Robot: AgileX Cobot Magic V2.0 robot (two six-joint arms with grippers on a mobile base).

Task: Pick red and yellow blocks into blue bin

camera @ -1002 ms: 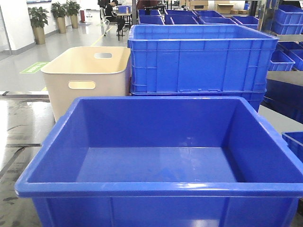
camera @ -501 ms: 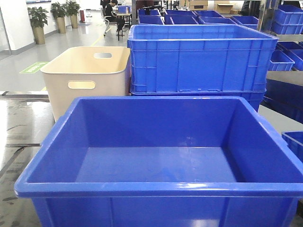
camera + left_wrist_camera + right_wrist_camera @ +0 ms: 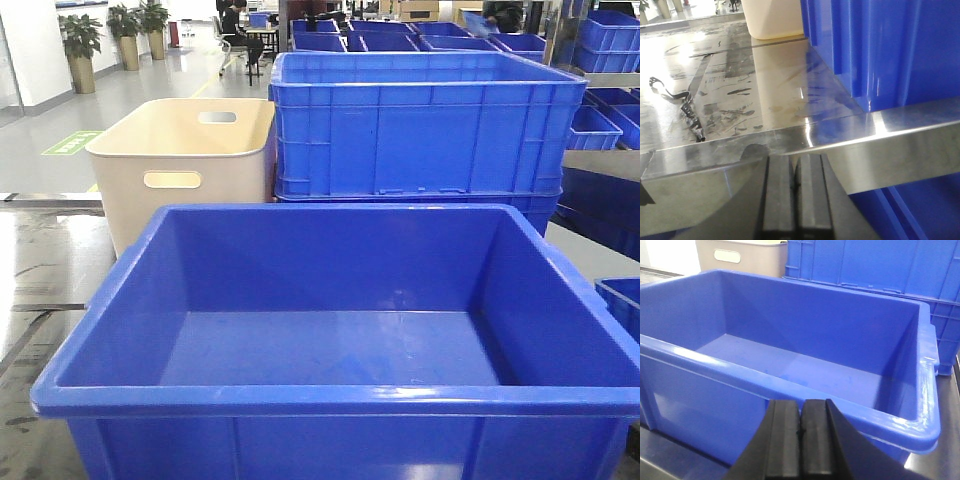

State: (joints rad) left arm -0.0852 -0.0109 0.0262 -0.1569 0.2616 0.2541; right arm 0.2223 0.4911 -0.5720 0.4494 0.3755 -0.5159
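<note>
A large blue bin (image 3: 340, 395) stands right in front of me, with nothing in it; it also shows in the right wrist view (image 3: 920, 385). No red or yellow blocks show in any view. My left gripper (image 3: 796, 162) is shut and empty, low beside the metal table edge (image 3: 900, 135), left of the bin. My right gripper (image 3: 801, 407) is shut and empty, just outside the bin's near wall. Neither gripper shows in the front view.
A cream tub (image 3: 180, 165) stands behind the bin at the left. Stacked blue crates (image 3: 420, 130) stand behind it at the right, with more crates (image 3: 600, 130) further right. Black scraps (image 3: 690, 115) lie on the shiny table top.
Nothing near me has moved. Only people in the far background have shifted.
</note>
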